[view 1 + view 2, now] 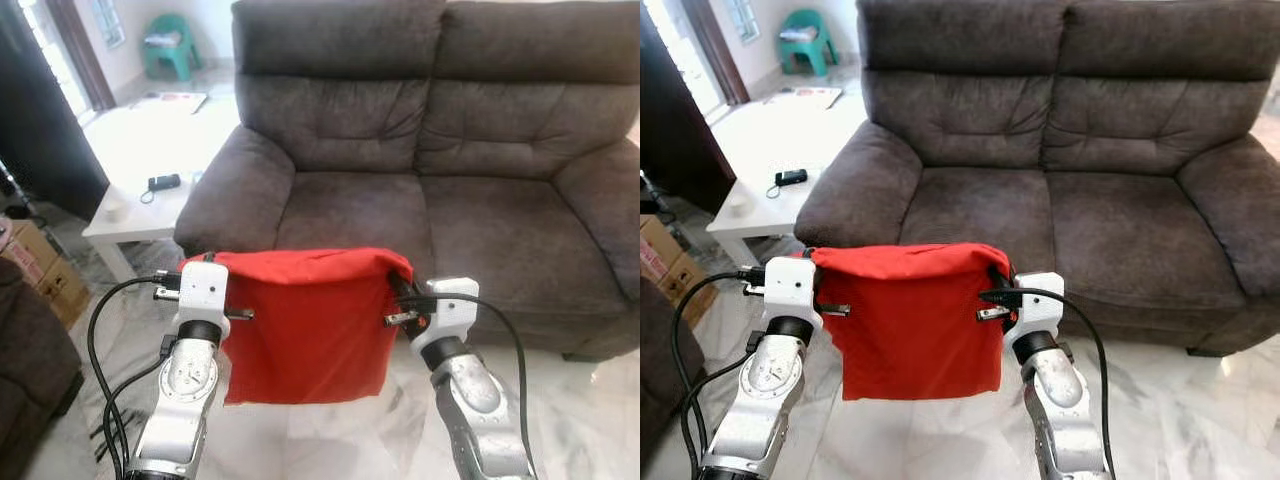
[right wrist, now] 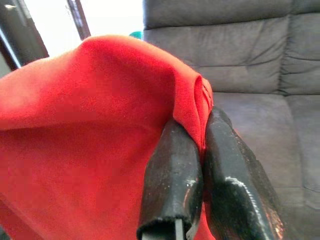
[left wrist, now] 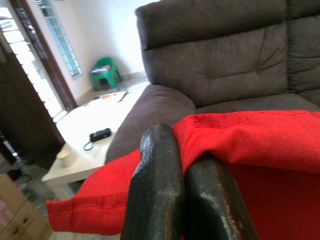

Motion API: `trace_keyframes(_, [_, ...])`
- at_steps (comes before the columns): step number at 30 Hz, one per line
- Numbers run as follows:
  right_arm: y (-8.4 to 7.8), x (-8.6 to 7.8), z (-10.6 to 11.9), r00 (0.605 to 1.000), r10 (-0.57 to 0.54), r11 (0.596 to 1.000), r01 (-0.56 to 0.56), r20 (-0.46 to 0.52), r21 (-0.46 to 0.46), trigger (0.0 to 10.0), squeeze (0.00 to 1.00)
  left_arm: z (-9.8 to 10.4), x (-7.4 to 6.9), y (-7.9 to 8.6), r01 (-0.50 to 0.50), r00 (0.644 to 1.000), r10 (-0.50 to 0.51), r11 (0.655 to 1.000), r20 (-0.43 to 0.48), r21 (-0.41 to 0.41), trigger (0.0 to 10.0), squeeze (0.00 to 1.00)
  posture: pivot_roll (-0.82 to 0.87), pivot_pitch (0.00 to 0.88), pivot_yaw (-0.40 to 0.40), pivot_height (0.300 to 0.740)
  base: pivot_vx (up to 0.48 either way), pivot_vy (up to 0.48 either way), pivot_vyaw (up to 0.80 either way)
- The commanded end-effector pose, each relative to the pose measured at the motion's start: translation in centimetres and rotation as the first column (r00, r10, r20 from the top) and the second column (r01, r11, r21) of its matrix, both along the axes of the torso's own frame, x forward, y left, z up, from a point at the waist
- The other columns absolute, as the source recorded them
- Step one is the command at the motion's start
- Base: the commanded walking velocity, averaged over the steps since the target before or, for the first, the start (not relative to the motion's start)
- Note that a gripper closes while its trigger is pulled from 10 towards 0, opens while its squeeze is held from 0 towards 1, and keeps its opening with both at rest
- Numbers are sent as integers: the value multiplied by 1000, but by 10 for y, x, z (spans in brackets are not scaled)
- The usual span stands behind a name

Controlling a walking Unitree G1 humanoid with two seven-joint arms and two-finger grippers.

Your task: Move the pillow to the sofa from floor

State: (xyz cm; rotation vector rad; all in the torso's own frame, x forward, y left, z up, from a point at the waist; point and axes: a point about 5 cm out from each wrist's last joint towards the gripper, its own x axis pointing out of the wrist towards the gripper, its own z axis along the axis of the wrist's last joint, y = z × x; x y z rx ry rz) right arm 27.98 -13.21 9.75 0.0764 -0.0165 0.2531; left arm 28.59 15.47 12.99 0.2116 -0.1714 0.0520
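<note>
While both arms reach forward, the pillow [image 1: 305, 325] hangs between them in front of the sofa [image 1: 440, 190], off the floor [image 1: 330, 440]. Its long axis runs side to side, from 9 o'clock to 3 o'clock across the head views, with the top edge level and the flat face turned toward the camera; the rest of it drops straight down toward 6 o'clock. It is bright red cloth, limp and rather flat (more like a slack cover than a plump cushion), with a stitched hem visible along one edge in the left wrist view and soft folds bunched at the two upper corners.

The left tool [image 3: 182, 170] is closed tight on the pillow's upper left corner, its two black fingers [image 3: 155, 190] pressed together with red fabric pinched between them. The right tool [image 2: 204, 145] is likewise clamped on the upper right corner, cloth squeezed in the narrow seam between its fingers [image 2: 172, 175].

Beyond the pillow at 12 o'clock stands the dark brown two-seat sofa, its seat cushions bare. At about 10 o'clock a low white surface [image 1: 140, 215] sits beside the sofa's arm, carrying a small black device [image 1: 164, 182] and a pale cup [image 1: 114, 210]. A green chair [image 1: 168, 45] stands far back at 11 o'clock, and cardboard boxes [image 1: 45, 270] sit at 9 o'clock.
</note>
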Motion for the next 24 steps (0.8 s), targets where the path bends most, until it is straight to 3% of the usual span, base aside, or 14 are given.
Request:
trace_keyframes(1, [3, 5, 16, 997, 9, 1000, -9, 82, 2, 10000, 0, 17, 3, 0, 0, 997, -2, 1000, 74, 24, 10000, 0, 56, 0, 28, 740, 0, 0, 0])
trace_keyframes(11, [3, 6, 16, 997, 4, 1000, -5, 79, 13, 10000, 0, 17, 3, 0, 4, 997, -6, 1000, 73, 29, 10000, 0, 54, 0, 28, 740, 0, 0, 0])
trace_keyframes(24, [0, 8, 21, 996, 0, 1000, 0, 92, 2, 10000, 0, 17, 3, 0, 4, 997, -6, 1000, 77, 30, 10000, 0, 44, 0, 26, 740, 0, -270, 0])
